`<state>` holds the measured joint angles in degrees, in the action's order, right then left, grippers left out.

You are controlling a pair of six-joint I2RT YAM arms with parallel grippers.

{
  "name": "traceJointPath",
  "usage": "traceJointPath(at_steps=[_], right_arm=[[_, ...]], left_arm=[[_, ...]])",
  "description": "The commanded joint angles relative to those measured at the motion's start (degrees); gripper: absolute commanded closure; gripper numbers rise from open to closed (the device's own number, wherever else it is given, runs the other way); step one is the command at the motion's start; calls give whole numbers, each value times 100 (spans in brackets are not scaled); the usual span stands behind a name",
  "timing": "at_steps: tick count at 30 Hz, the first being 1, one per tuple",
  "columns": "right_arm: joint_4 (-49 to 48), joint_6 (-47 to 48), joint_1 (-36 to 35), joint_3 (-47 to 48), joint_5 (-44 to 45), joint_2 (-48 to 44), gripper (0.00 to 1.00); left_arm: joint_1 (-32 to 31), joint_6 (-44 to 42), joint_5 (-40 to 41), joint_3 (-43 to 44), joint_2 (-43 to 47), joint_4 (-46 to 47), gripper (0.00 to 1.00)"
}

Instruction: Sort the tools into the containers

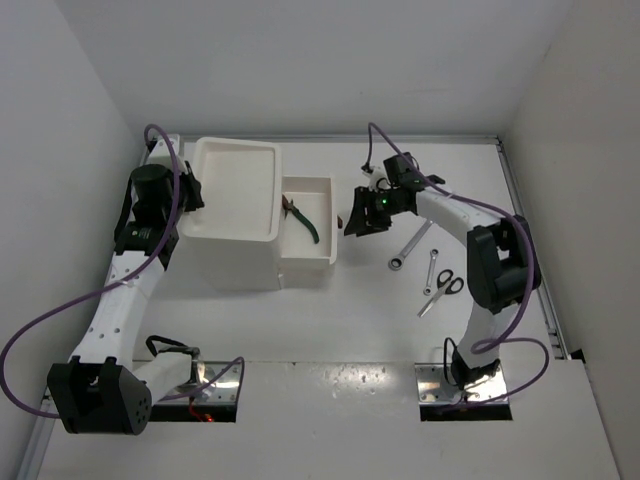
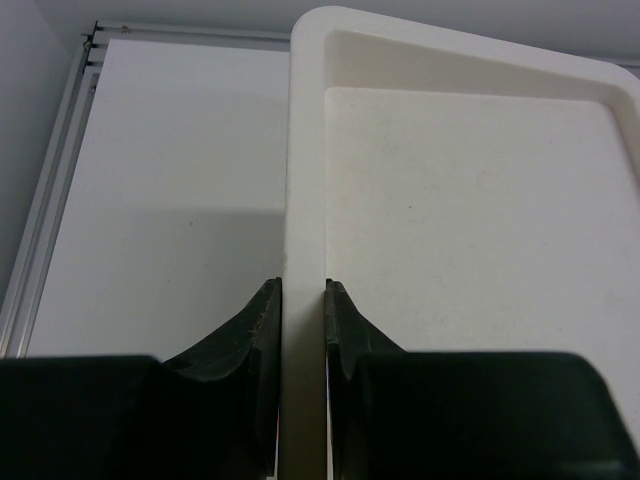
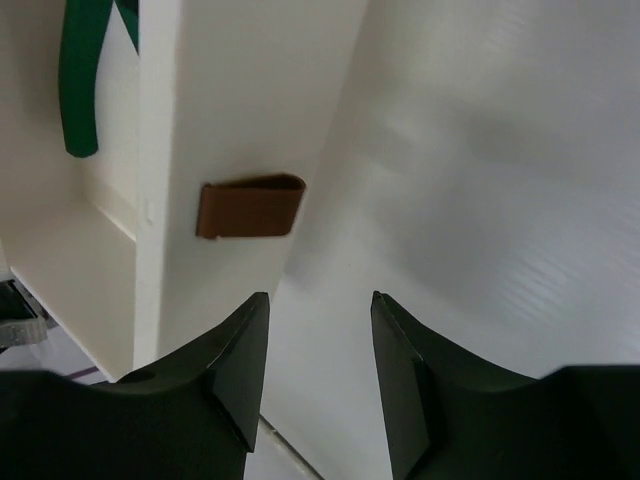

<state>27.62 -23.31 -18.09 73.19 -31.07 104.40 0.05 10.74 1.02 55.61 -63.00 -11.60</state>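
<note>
Top cam looks down; wrist cams close on box (image 1: 236, 260) (shared w/ top).

Left arm (image 1: 120, 290) reaches forward with left fingers (image 2: 250, 340) pinched narrow; right arm (image 1: 460, 215) bends leftward, right fingers (image 3: 235, 360) spread apart.

You're looking at matt white plastic on the box (image 2: 305, 150), a smooth reddish-brown strap loop (image 3: 250, 207), glossy green grips on the pliers (image 3: 78, 90), and bright bare metal on the longer wrench (image 1: 410, 246), over a matt white table (image 1: 380, 330).
</note>
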Motion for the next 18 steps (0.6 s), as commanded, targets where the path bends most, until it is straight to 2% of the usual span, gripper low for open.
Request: traceJointPath(at_steps=[1, 7, 13, 18], right_arm=[[-582, -261, -213, 353, -285, 317, 55], [-915, -393, -669, 1003, -347, 932, 56], [-1486, -639, -1013, 1347, -672, 1258, 56], [-1601, -508, -1346, 1777, -892, 1486, 56]], left_arm=[[30, 253, -31, -191, -379, -757, 100], [30, 253, -146, -244, -379, -757, 100], [30, 253, -251, -244, -432, -757, 100], [30, 200, -392, -297, -485, -757, 100]])
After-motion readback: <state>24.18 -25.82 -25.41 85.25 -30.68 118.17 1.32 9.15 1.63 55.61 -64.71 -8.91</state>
